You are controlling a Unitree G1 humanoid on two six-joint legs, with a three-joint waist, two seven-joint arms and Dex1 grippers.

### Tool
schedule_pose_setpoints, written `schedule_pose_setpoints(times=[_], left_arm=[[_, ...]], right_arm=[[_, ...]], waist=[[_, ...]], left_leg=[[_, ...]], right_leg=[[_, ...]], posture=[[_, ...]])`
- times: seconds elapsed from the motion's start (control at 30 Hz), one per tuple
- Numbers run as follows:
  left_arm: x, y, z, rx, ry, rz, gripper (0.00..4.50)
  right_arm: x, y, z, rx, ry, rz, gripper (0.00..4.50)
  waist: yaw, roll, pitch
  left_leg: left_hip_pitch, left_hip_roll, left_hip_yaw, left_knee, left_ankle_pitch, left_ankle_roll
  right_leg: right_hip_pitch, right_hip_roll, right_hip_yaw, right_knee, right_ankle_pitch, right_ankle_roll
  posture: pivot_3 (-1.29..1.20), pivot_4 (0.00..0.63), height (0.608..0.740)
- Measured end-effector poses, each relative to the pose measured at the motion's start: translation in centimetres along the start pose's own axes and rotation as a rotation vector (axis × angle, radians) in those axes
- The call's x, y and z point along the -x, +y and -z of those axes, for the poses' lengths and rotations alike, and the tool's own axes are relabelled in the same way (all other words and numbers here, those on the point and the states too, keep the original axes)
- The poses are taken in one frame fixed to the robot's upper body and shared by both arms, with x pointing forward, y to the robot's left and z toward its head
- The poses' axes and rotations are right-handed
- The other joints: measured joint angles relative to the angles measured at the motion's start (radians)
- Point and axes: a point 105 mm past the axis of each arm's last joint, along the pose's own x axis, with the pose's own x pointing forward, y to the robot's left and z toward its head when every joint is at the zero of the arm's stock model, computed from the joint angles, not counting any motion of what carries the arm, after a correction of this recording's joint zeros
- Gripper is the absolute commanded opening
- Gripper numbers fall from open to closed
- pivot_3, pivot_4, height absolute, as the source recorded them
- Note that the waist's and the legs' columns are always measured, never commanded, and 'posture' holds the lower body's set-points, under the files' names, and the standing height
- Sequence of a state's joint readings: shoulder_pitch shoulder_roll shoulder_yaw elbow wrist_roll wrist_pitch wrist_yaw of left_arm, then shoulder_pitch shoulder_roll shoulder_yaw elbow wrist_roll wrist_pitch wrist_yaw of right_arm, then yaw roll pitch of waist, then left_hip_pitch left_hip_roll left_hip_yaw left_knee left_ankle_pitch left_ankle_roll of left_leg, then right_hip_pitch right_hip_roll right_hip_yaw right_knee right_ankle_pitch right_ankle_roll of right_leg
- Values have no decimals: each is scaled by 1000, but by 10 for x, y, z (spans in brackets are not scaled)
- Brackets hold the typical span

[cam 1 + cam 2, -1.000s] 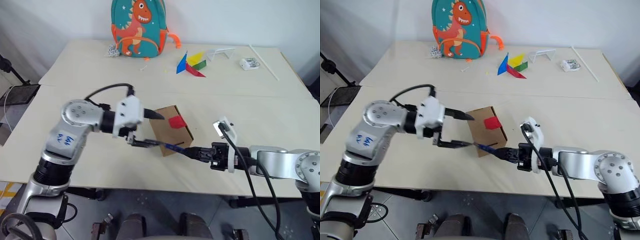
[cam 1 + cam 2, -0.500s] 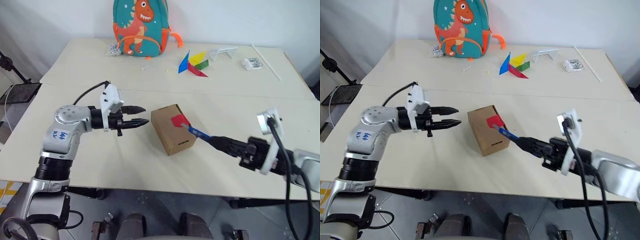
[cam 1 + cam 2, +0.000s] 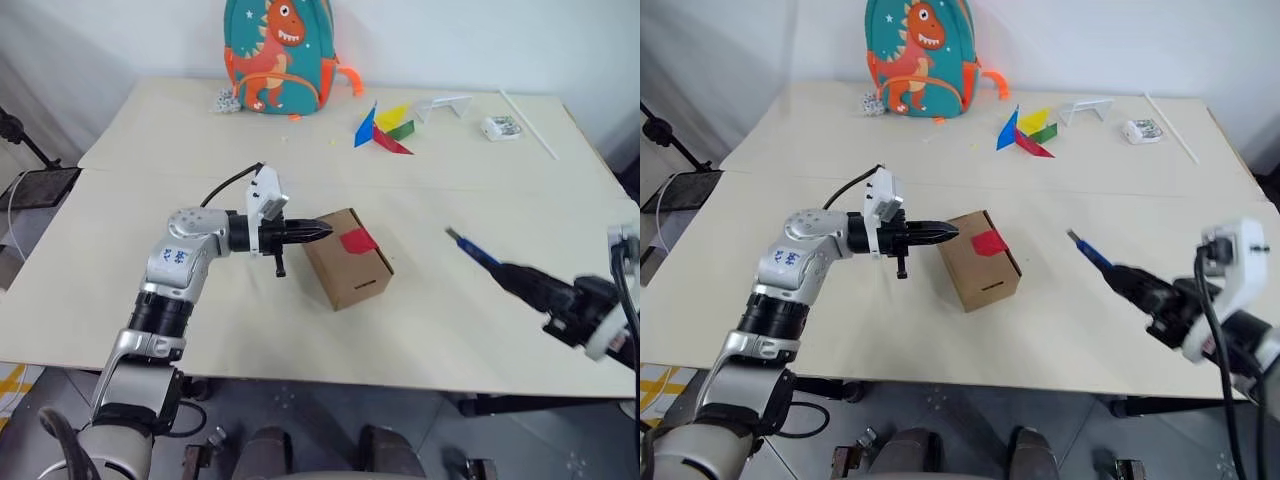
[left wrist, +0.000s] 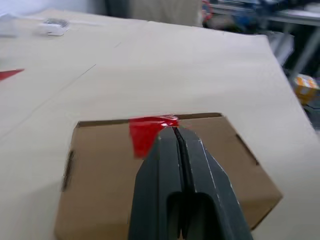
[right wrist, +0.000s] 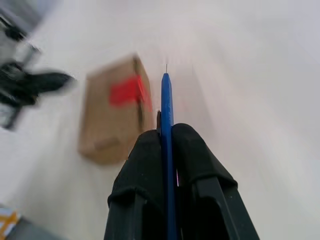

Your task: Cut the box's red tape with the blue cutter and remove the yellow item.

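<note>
Since a second ago the right end effector [image 3: 545,290] has pulled away from the box [image 3: 345,258] toward the robot's right, carrying the blue cutter [image 3: 472,250] with it, while the left end effector [image 3: 322,230] has snapped its spread fingers together and pushed in against the box.

Going from big to small: the surface [image 3: 480,190] carries the box just ahead of the left end effector's tips, which sit at the carton's upper edge, touching it or nearly so. The box's long axis runs diagonally, away from that end effector and toward the robot. On its top face, just past those tips, lies the red tape [image 3: 355,240]; in the left wrist view the pressed-together fingers [image 4: 167,155] end right at the tape's near edge. The right end effector pinches the blue cutter, blade tip aimed past the far side of the box, well apart from it.

The left arm is plainly the nearer one and looks set to brace the carton. My judgement: the cutter must travel back toward the robot's left to reach the tape. The yellow item is presumably inside the closed box.
</note>
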State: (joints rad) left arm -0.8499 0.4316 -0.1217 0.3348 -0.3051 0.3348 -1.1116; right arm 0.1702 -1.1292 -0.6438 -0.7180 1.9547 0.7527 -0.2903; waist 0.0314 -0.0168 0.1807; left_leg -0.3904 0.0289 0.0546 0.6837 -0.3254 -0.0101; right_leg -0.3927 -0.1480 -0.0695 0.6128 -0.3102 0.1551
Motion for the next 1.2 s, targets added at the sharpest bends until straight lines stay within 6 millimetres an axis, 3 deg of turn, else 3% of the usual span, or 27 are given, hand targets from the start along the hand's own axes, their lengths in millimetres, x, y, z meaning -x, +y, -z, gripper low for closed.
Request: schedule_pose_setpoints(times=[0.13, 0.37, 0.57, 0.73, 1.2], left_arm=[[-10, 6, 5, 2, 20, 5, 0], [-12, 20, 13, -10, 91, -23, 0], [-9, 24, 20, -45, 152, -29, 0], [-11, 24, 20, -77, 174, -25, 0], [-14, 16, 22, -83, 185, -14, 0]], right_arm=[[-22, 12, -10, 129, 43, 53, 103], [-68, 34, -14, 139, 71, 55, 103], [-91, 47, 6, 97, 140, 83, 103], [-98, 48, 22, 101, 209, 110, 103], [-108, 46, 22, 66, 223, 167, 103]], waist=[[-6, -1, 0], [-8, -2, 1], [-4, -2, 1], [-7, -2, 1], [-8, -2, 1]], left_leg=[[-1, 1, 0, 0, 0, 0], [-5, 1, 0, 0, 0, 0], [-15, 1, 0, 3, 0, 0], [-15, 1, 0, 4, 0, 0], [-15, 1, 0, 8, 0, 0]], right_leg=[[-1, 0, 0, 0, 0, 0], [-4, 0, -2, -1, 0, 0], [-12, -2, -8, 0, 1, 1], [-12, -2, -9, 0, 1, 2], [-12, -2, -8, 6, 2, 1]], posture=[[0, 150, 740], [0, 150, 740], [0, 150, 740], [0, 150, 740], [0, 150, 740]])
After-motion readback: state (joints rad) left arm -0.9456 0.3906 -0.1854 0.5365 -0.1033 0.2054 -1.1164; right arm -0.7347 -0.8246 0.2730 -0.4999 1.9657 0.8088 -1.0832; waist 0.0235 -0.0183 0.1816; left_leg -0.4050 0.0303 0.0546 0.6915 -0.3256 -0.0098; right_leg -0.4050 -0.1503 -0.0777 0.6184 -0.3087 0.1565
